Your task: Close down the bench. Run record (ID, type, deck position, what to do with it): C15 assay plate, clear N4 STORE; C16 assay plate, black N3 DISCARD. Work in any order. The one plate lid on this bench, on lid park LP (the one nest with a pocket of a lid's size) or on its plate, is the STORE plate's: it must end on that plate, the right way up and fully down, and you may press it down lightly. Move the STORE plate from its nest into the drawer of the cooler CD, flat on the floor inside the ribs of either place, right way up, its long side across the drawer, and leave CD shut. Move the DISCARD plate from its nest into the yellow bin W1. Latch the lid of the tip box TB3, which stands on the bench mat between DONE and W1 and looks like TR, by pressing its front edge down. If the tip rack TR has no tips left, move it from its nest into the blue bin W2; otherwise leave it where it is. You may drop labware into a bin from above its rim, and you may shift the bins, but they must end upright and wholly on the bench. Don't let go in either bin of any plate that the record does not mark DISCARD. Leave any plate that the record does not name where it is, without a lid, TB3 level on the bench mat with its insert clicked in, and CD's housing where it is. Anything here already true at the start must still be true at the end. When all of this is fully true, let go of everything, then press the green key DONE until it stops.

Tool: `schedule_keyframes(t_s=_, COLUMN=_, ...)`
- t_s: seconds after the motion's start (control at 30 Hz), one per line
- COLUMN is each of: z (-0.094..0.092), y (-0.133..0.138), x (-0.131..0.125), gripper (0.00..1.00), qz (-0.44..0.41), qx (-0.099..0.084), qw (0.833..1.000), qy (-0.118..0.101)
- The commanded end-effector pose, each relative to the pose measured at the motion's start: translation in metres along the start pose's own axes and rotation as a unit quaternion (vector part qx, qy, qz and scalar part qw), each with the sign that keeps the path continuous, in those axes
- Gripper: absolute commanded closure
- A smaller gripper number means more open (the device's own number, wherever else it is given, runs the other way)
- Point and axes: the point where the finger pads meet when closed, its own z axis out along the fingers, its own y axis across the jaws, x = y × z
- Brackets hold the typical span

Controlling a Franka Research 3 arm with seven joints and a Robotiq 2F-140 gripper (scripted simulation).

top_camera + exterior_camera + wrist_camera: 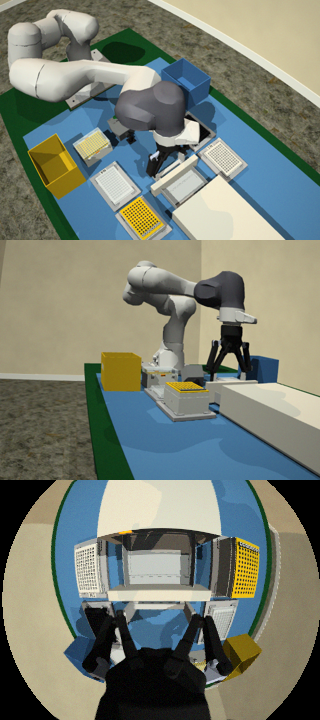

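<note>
My gripper [165, 161] stands upright at the handle of CD's drawer, just behind the open drawer's front panel [174, 174]. It is open and holds nothing. The clear plate [115, 183] lies in nest N4 without a lid. The black plate [204, 132] lies in N3, half hidden by my wrist. Cooler CD [224, 214] has its drawer [184, 185] pulled out and empty. Tip box TB3 [92, 145] stands on the mat. Tip rack TR [140, 218] shows tips only along its front row.
The yellow bin W1 [54, 165] stands at the left and the blue bin W2 [186, 80] at the back. A white plate [223, 157] lies in N1. The grey DONE block [117, 127] sits behind my arm, with its green key barely showing.
</note>
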Motion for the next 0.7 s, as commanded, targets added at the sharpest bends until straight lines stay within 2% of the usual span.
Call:
schedule_keyframes(t_s=0.0, z=0.001, y=0.0, x=-0.007, gripper=1.0, qz=0.001, qx=-0.001, qw=1.0, qy=-0.002)
schedule_keyframes(t_s=0.67, z=0.001, y=0.0, x=-0.022, gripper=1.0, qz=0.001, qx=-0.001, qw=1.0, qy=-0.002)
